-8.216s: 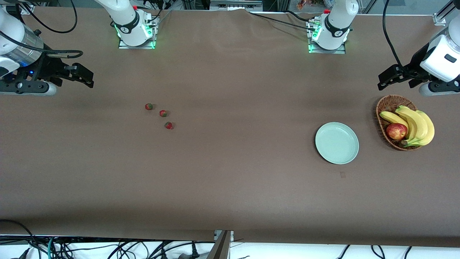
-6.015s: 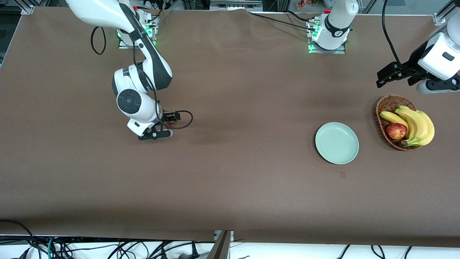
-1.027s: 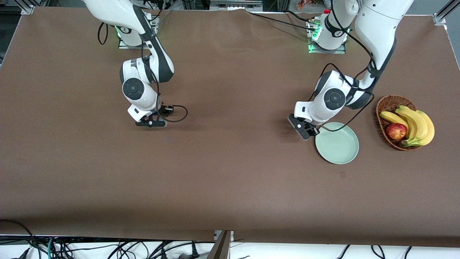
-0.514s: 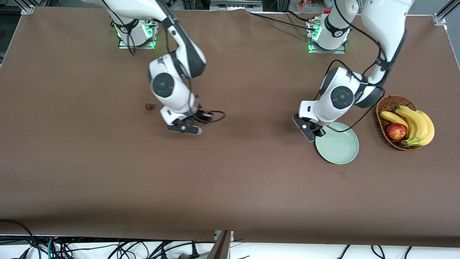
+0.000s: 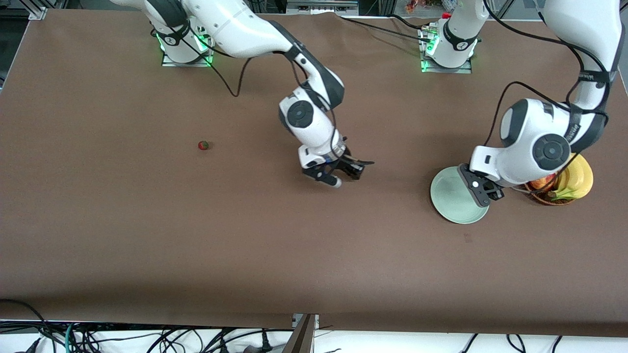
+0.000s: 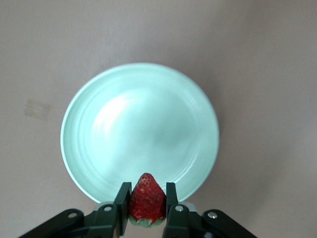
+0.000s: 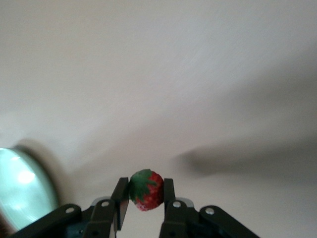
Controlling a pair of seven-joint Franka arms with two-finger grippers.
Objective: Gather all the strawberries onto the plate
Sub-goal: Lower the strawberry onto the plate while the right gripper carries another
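Gripping one strawberry point(image 6: 147, 197) each by its flanks, the left gripper point(image 6: 147, 208) hangs over the plate point(image 6: 84, 148); the right gripper point(image 7: 143, 198) over bare counter point(image 5: 147, 235) clasps its berry point(image 7: 146, 189). Light, soft fruit (bruises easily); a third strawberry point(image 5: 203, 145) lies toward the right arm's end.

No legible text, labels, brand marks, numbers or signs on any visible surface or object, except the printed brand lettering on a dark band of the left arm.

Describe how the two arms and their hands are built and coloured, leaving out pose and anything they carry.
Both arms are glossy white with rounded shells, dark grey bands at the joints and round grey caps on the wrist housings. Loose black cables loop along each forearm. The right hand and the left hand are black, with two flat parallel fingers fixed by small silver screws. Each base glows green where it bolts to the brown table.
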